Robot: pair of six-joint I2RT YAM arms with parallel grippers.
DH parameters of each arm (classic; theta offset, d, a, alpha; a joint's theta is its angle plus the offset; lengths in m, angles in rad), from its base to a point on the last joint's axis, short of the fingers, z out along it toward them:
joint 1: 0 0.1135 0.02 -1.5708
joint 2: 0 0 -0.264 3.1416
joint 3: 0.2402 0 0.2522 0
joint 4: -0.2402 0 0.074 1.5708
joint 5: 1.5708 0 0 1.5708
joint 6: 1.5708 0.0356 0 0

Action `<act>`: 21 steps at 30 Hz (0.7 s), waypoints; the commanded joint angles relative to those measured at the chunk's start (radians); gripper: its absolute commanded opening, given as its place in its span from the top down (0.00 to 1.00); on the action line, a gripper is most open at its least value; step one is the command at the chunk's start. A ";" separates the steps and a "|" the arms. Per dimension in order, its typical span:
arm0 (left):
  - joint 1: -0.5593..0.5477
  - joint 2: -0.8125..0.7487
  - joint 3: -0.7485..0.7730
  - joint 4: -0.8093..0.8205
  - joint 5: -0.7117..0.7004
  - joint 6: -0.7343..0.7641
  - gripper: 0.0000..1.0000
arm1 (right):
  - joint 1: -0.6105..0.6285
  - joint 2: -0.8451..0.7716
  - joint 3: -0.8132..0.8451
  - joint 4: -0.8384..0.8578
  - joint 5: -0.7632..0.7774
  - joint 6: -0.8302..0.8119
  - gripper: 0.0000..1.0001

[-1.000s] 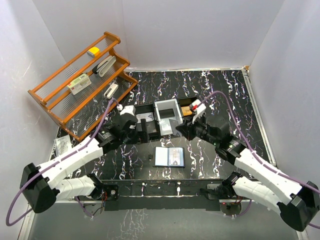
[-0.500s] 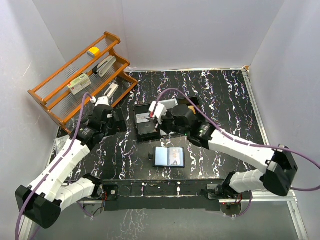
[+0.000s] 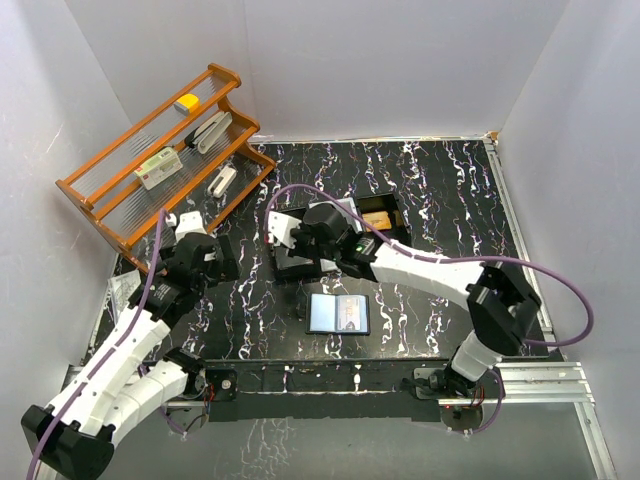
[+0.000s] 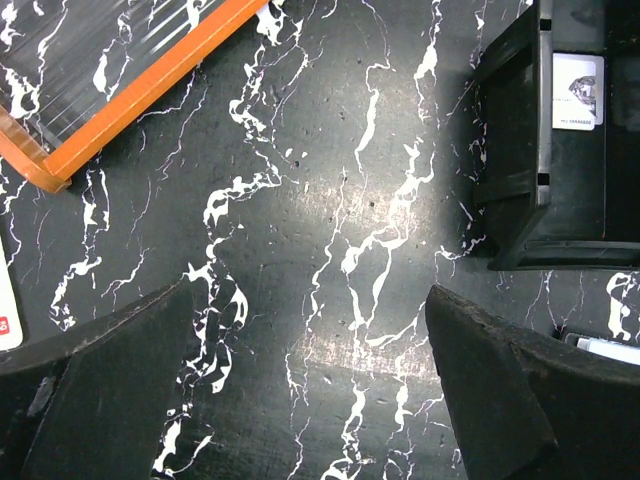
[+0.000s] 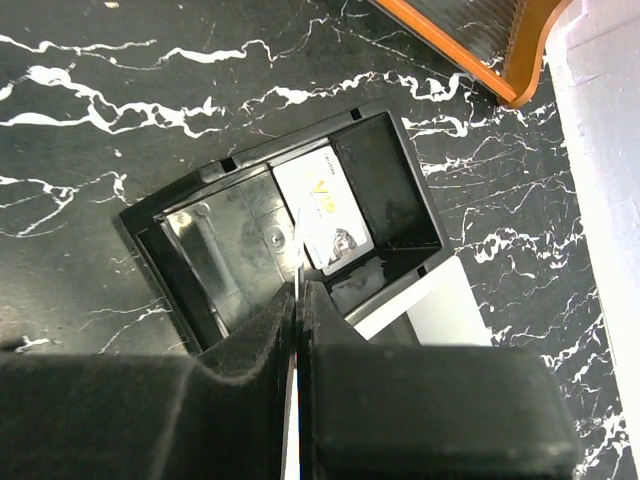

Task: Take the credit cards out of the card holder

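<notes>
- right fingers (image 5: 272, 345): pressed together on a thin white card (image 5: 298, 255), seen edge-on. they hang over the left compartment of the black tray (image 5: 225, 240), apparently so that the card drops flat inside when released.
- printed card (image 5: 327, 212): lies flat on that compartment's floor, under the tip of the held one. the compartment seems to serve as the place for cards taken out.
- card holder (image 3: 339, 313): lies open, inside up, on the desk (image 3: 440, 190), just near of the tray and between the two arm bases. spread flat like this, its pockets can be reached from above. a printed face shows in its right half, so a card may remain inside.
- left fingers (image 4: 110, 400): wide apart and holding nothing, over bare desk left of the tray. this probably leaves room for the right arm, which reaches across to the left.
- wooden rack (image 3: 160, 160): far left, apart from the work.
</notes>
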 commanded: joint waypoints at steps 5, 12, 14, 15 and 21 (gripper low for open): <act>0.004 0.045 -0.003 0.052 0.011 0.052 0.01 | 0.004 0.131 0.114 0.091 0.095 -0.130 1.00; 0.004 0.007 -0.016 0.081 0.023 0.059 0.01 | 0.004 0.288 0.209 0.073 0.141 -0.254 1.00; 0.004 -0.009 -0.017 0.082 0.017 0.058 0.01 | 0.004 0.328 0.230 0.101 0.166 -0.274 1.00; 0.004 -0.016 -0.019 0.082 0.012 0.056 0.01 | 0.004 0.343 0.242 0.109 0.172 -0.278 1.00; 0.004 -0.041 -0.020 0.078 -0.017 0.050 0.01 | 0.004 0.436 0.305 0.124 0.188 -0.318 1.00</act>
